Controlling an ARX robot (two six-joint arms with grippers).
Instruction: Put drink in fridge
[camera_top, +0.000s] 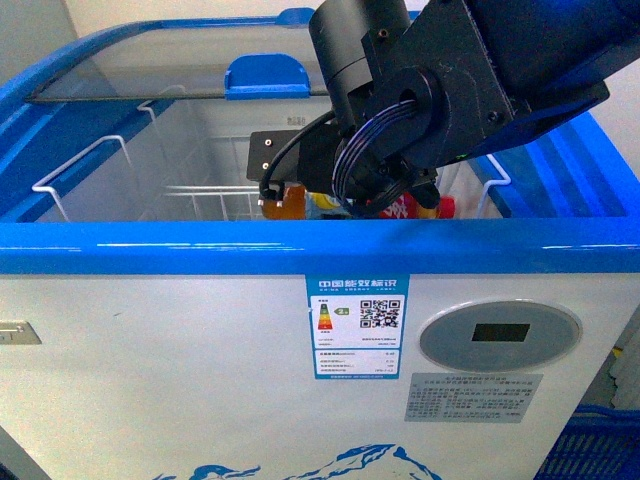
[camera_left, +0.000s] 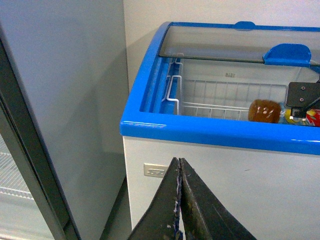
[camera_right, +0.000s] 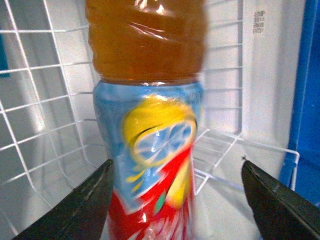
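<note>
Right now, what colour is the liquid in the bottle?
Amber-orange; the right wrist view shows the bottle best.

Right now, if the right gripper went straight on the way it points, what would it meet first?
The right gripper is open, with the drink between its fingers, so the bottle comes first. Beyond it is the white wire basket inside the fridge. Depth is unclear, and contact with the left finger cannot be judged.

I'm seeing the drink between my right gripper's fingers inside the fridge, above the bottom of the wire basket just behind its front rim. My right arm is reaching in over that rim from the right corner.
</note>
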